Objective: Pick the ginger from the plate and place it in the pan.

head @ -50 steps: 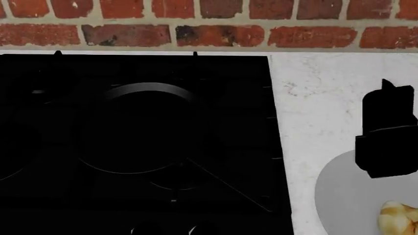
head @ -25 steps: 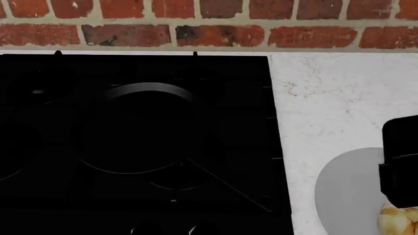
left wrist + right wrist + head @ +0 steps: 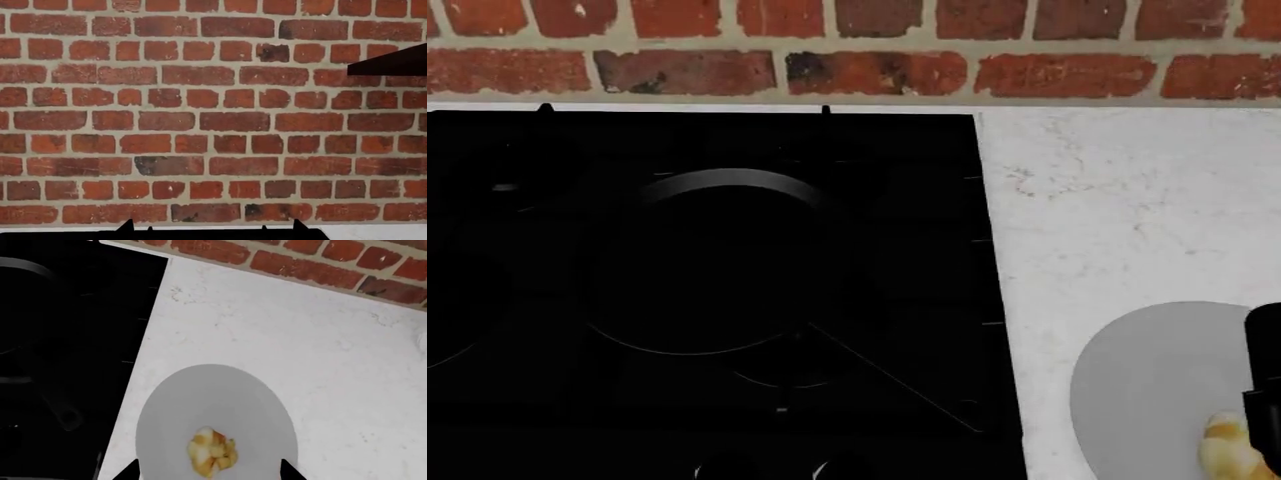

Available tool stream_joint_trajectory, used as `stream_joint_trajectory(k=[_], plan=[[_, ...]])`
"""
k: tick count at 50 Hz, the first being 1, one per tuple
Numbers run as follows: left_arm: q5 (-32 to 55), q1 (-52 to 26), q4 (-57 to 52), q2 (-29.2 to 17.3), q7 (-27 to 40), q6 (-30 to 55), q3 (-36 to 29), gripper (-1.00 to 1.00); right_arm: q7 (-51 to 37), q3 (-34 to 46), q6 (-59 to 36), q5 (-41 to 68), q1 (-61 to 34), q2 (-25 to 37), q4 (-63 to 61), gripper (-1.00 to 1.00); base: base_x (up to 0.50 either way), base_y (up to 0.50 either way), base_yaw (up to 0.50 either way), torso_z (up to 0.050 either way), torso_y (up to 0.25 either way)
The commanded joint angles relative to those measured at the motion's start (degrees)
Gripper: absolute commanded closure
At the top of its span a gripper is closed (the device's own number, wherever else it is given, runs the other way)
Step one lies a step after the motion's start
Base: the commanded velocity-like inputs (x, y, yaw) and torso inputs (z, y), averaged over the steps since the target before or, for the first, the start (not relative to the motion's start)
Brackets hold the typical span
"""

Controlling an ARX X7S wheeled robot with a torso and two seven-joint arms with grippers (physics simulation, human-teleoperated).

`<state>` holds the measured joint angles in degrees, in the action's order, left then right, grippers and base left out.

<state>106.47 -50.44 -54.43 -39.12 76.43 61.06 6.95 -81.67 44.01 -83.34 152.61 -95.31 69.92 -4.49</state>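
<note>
The ginger [image 3: 212,452], a knobbly yellow-tan lump, lies on the light-grey plate [image 3: 200,400] on the white counter. My right gripper [image 3: 208,472] hangs open above it, its two dark fingertips [image 3: 128,470] standing either side of the ginger without touching it. In the head view the ginger [image 3: 1228,446] and plate [image 3: 1148,385] sit at the lower right, with the right arm [image 3: 1265,385] at the frame edge. The black pan [image 3: 714,265] rests on the stove, its handle [image 3: 881,370] pointing toward the plate. My left gripper [image 3: 212,229] is open, facing the brick wall.
A black stovetop [image 3: 934,200] fills the left and middle of the head view. White marbled counter [image 3: 1108,190] lies between the stove and the brick wall [image 3: 868,60]. A dark overhang [image 3: 393,62] juts in beside the left gripper's view.
In the head view the right arm has slid down and to the right, over the plate toward the ginger, and now shows only at the frame's edge. Pan and ginger have not moved.
</note>
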Motion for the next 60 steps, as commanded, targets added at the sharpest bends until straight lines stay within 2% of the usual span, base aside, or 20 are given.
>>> stream_joint_trajectory(k=[1, 13, 19, 51, 60], plan=[[-0.24, 0.06, 0.01, 0.06, -0.17, -0.24, -0.29, -1.00, 1.33, 1.70, -1.99, -1.68, 0.45, 0.82, 1.61, -1.00, 0.00, 0.00, 0.00, 0.000, 0.000], [-0.75, 0.00, 0.03, 0.31, -0.47, -0.35, -0.71, -1.00, 6.24, -0.79, -3.39, -8.94, 5.10, 0.64, 2.51, -1.00, 0.00, 0.00, 0.00, 0.000, 0.000], [-0.25, 0.11, -0.23, -0.37, -0.43, -0.72, -0.28, -1.00, 8.49, -1.24, -5.48, -14.00, 5.52, -1.45, 5.47, -1.00, 0.00, 0.00, 0.00, 0.000, 0.000], [-0.34, 1.21, -0.58, -1.26, -1.01, -1.42, 0.19, -1.00, 24.73, -5.19, -3.76, -33.17, 14.01, -6.23, 5.53, -1.00, 0.00, 0.00, 0.00, 0.000, 0.000], [-0.80, 1.80, -0.70, -1.39, -1.52, -1.42, 0.51, -1.00, 27.73, -5.20, -2.76, -36.81, 16.40, -5.44, 4.96, -1.00, 0.00, 0.00, 0.00, 0.000, 0.000]])
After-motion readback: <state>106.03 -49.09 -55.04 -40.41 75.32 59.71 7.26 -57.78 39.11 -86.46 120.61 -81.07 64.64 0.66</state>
